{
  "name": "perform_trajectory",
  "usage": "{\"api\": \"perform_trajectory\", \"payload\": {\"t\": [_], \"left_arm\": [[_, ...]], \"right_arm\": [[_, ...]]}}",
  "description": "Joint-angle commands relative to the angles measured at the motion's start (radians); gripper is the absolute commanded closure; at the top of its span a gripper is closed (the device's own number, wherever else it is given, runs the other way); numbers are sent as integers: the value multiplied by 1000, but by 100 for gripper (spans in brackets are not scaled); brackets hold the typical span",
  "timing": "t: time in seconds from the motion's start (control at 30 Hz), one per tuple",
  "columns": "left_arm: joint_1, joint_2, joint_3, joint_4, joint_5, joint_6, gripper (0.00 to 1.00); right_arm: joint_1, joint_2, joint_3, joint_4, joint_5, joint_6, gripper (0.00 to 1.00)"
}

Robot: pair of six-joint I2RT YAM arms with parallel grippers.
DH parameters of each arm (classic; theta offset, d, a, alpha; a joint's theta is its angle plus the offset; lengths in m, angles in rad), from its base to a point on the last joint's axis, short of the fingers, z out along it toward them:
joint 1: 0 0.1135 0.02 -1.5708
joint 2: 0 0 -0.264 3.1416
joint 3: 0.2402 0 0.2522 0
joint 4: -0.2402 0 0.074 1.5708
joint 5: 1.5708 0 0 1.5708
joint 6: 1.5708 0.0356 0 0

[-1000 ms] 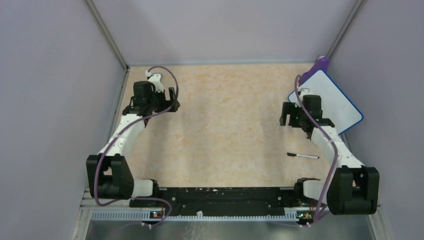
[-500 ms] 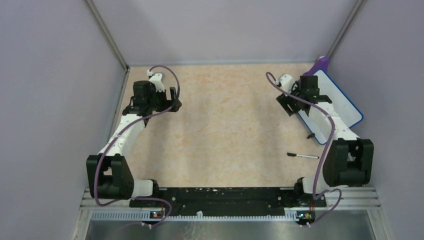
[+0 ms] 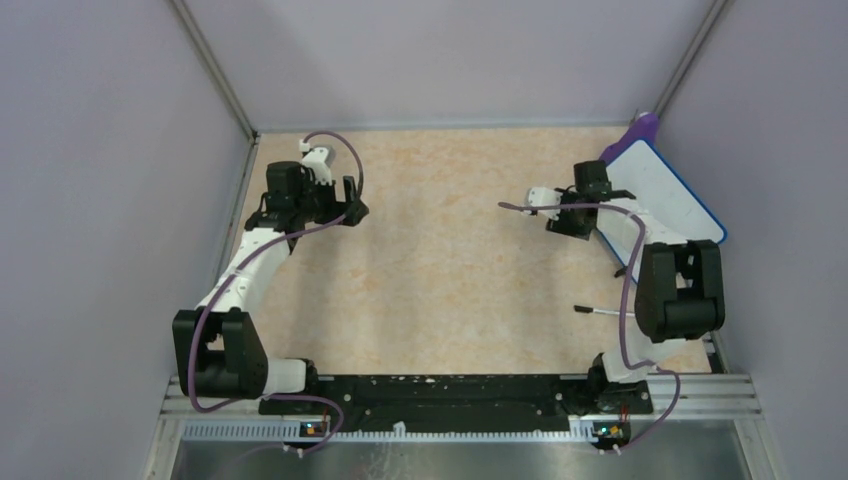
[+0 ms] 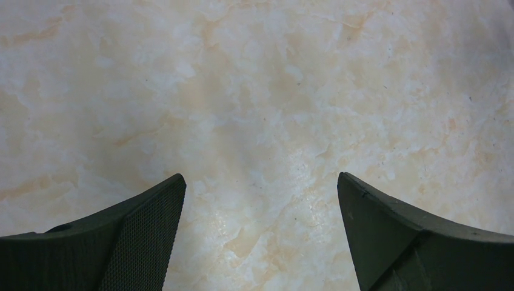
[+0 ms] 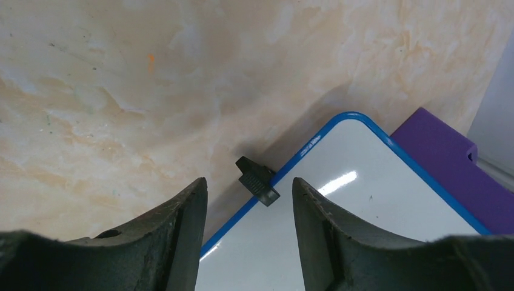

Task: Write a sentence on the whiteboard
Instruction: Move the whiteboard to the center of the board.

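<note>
Right claw [image 5: 247, 183] spread astride whiteboard [image 5: 363, 212] rim, left claw [image 4: 260, 177] spread, long axis diagonal

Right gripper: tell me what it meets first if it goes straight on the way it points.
Probably the black foot on the whiteboard's blue edge, framed between the right gripper's open jaws; depth is unclear.
</note>
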State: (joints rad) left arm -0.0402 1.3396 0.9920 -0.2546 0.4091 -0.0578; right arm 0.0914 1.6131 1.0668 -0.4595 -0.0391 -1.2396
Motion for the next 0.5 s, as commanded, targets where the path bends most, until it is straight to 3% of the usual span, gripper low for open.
{"api": "perform_trajectory", "payload": {"t": [0.0,0.47], "left_arm": [[0,-4,7,20,43,15,1],[0,7,16,23,41,26,1]], "right_arm": [[13,55,2,51,47,-151,48],[14,165,-8,54,185,-369,57]]}}
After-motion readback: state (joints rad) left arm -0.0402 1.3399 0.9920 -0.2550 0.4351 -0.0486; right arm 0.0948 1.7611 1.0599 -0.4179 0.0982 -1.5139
